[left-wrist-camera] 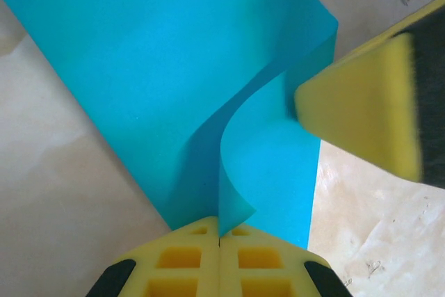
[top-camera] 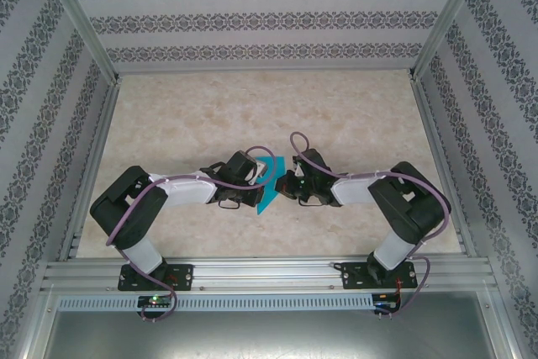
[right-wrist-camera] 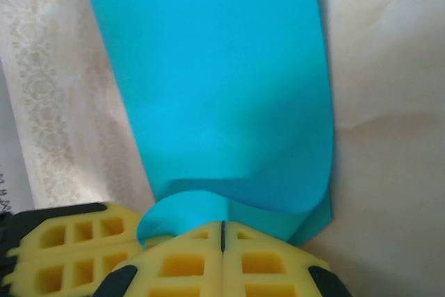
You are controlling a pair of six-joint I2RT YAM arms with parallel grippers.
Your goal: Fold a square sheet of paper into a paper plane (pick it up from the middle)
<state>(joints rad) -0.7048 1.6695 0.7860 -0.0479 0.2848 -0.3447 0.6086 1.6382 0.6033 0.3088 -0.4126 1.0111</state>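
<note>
Left fingers (left-wrist-camera: pixel 201 252) closed, pinching the square sheet of paper (left-wrist-camera: pixel 153 67), which extends straight ahead; right fingers (right-wrist-camera: pixel 201 255) closed, pressing on it from the facing side.

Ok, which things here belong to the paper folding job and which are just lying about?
Part of the job: blue paper, left gripper pinching it, right gripper pressing on it.
Just surroundings: table, patterned walls, metal frame.
</note>
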